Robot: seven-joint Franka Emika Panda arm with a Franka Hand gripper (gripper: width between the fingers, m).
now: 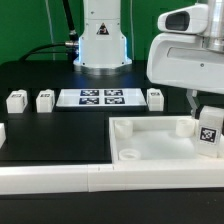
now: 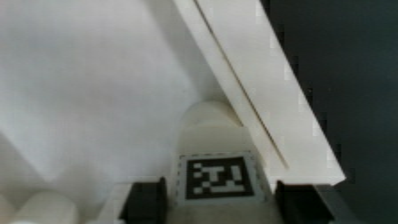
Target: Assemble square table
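The square table top (image 1: 160,138) is white with a raised rim and lies at the exterior view's right; a round corner socket (image 1: 128,155) shows near its front left. My gripper (image 1: 206,112) is shut on a short white leg (image 1: 208,132) with a black-white tag, held upright over the top's front right corner. In the wrist view the tagged leg (image 2: 217,172) sits between my two dark fingers (image 2: 151,202), above the top's white floor (image 2: 89,90) and beside its rim (image 2: 249,80). Three loose legs (image 1: 15,100) (image 1: 45,100) (image 1: 155,97) stand on the black table.
The marker board (image 1: 103,97) lies between the loose legs, in front of the robot base (image 1: 103,45). Long white border bars (image 1: 100,178) run along the front edge. A small white part (image 1: 2,132) shows at the left edge.
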